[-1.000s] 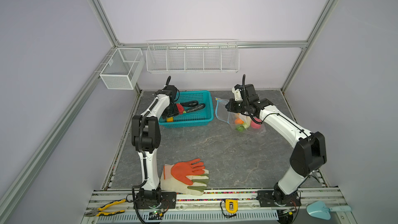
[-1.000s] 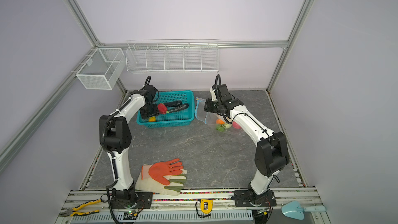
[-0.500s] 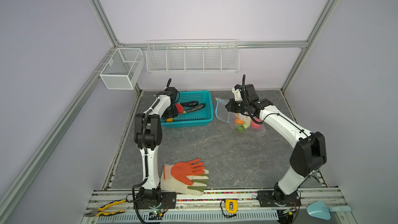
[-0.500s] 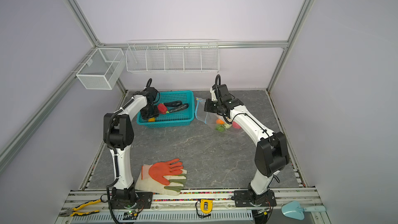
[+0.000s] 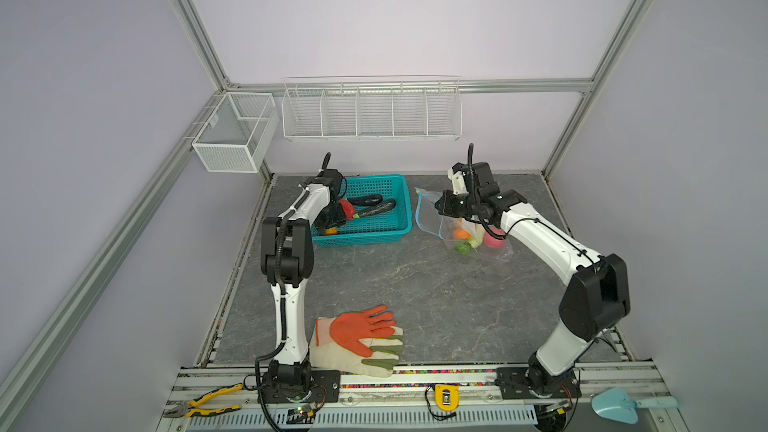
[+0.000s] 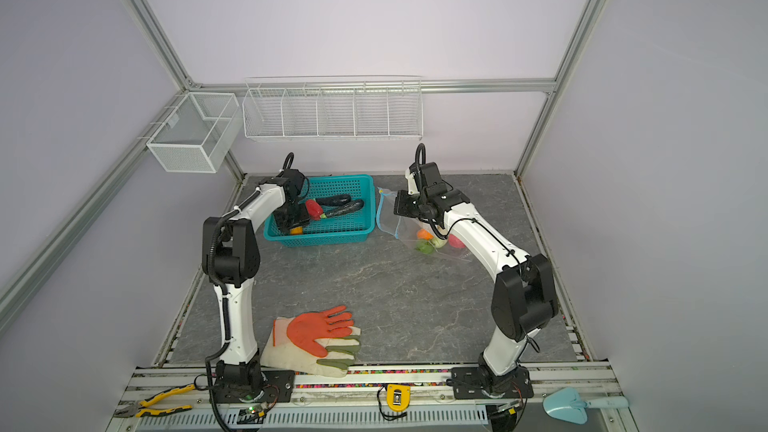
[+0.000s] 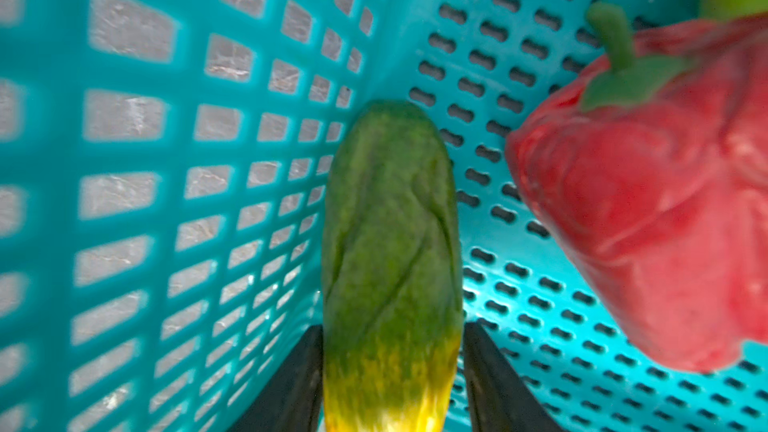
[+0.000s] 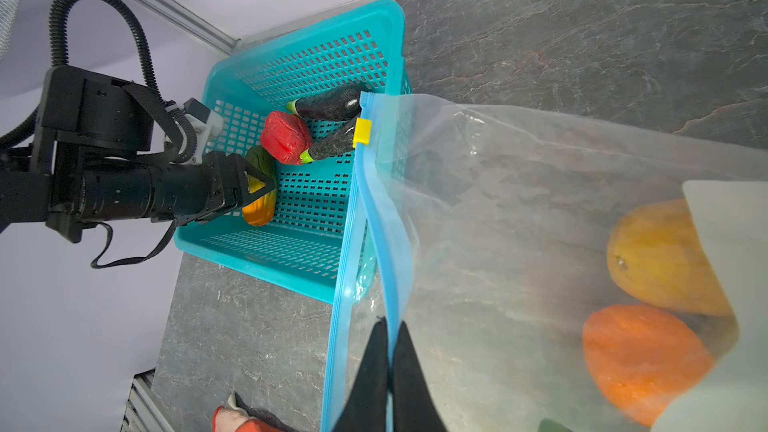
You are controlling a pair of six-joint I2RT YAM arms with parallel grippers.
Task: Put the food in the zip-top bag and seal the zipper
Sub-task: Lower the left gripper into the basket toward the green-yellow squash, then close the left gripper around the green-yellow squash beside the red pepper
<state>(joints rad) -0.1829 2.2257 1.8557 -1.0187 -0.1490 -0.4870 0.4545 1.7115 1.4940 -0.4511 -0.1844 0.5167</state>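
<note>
Left tool (image 7: 392,338) clamped on the green-yellow vegetable (image 7: 390,222) inside the basket (image 7: 124,118); lift straight up, clear of the red pepper (image 7: 644,201). Right tool (image 8: 390,326) pinches the bag (image 8: 519,201) at its zipper (image 8: 353,243), just beside the basket: hold that mouth wide.

Tabletop layout, as we view it.
The basket (image 5: 365,238) sits rear left, the zip-top bag (image 5: 430,218) just right of it, food (image 5: 461,234) in each; gloves (image 5: 357,338) lie in front.

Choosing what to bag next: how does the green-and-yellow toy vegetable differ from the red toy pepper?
The green-and-yellow toy vegetable is long; the red toy pepper blocky with a green stem. The vegetable sits between the left gripper's fingers; the pepper lies ungripped. Both are in the teal plastic basket.
</note>
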